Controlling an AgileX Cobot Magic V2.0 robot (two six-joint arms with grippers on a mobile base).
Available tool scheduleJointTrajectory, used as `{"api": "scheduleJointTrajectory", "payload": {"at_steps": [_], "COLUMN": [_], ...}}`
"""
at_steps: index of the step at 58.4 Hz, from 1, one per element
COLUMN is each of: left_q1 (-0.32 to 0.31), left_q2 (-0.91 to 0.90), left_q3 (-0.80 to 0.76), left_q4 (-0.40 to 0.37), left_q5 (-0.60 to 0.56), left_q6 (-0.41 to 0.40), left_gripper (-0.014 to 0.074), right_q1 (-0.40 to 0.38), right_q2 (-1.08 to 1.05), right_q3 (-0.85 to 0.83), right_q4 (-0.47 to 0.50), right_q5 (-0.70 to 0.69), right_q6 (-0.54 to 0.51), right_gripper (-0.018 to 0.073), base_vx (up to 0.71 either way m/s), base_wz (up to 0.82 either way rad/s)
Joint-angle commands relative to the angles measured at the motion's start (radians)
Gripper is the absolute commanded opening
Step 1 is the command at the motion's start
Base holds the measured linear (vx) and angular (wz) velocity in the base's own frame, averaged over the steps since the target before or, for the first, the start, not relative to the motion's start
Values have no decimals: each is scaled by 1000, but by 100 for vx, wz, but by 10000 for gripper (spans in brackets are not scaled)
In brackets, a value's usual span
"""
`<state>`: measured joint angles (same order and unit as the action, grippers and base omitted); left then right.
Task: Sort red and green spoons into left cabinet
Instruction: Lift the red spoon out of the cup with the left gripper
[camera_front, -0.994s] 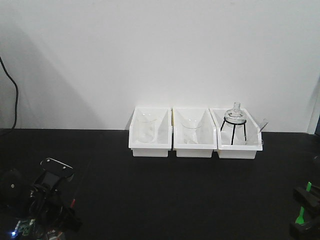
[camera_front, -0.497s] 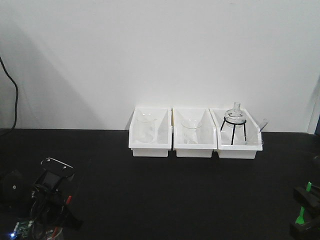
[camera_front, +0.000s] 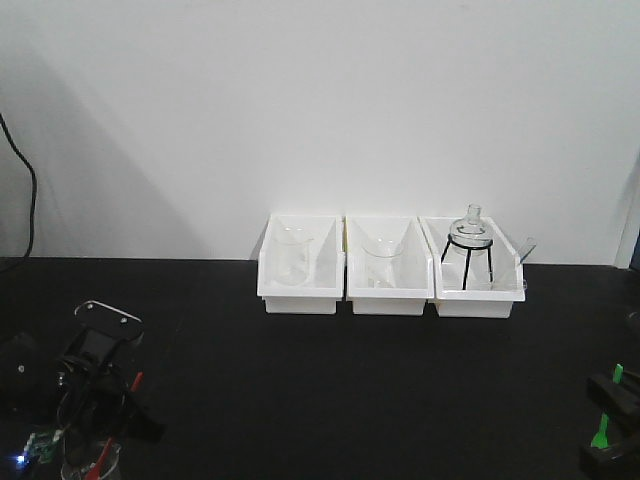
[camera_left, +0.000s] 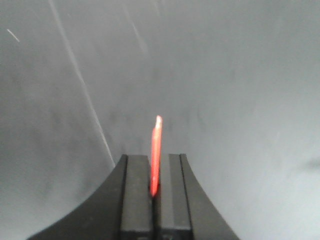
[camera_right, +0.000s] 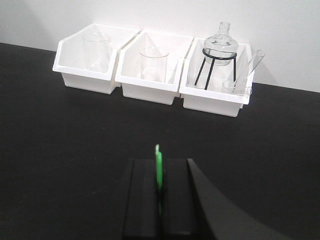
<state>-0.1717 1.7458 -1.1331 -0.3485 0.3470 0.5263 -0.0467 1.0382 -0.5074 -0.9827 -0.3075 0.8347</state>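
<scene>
The front view takes in the whole black desk (camera_front: 350, 400), with three white bins (camera_front: 390, 300) in a row at its far edge, in the middle of the frame against the white wall. The two left bins hold clear beakers (camera_front: 292, 255), and the right one holds a glass flask (camera_front: 470, 232) on a black wire stand. At the lower left the left arm (camera_front: 90, 370) crouches low, the red spoon (camera_front: 136, 381) showing as a short slanted streak beside it. At the lower right edge the right arm (camera_front: 608, 400) carries the green spoon (camera_front: 603, 433) upright. The left wrist view shows what the front one cannot: the left pincer (camera_left: 155, 161) is clenched on the red spoon, which stands edge-on between the two black fingers against a blurred grey surface. The right wrist view shows the right pincer (camera_right: 158, 167) likewise clamped on the green spoon, pointing across the bare desk toward the bins at the top of the frame.
</scene>
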Motion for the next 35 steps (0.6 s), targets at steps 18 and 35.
{"api": "scheduleJointTrajectory", "payload": {"at_steps": [18, 35], "left_q1": [-8, -8], "left_q2": [-310, -561], "left_q3": [-24, 158], "left_q4": [-154, -154], "left_q5": [-126, -221], "left_q6": [-8, -7], "left_gripper": [-6, -3], "right_q1": [-5, -5], "right_q2": [-23, -140], "right_q3": [-36, -36], "right_q4": [7, -125], "right_q5": [20, 52], "right_q6": [52, 193], "right_gripper": [-3, -3], "base_vx": [0, 0], "base_wz": [0, 0]}}
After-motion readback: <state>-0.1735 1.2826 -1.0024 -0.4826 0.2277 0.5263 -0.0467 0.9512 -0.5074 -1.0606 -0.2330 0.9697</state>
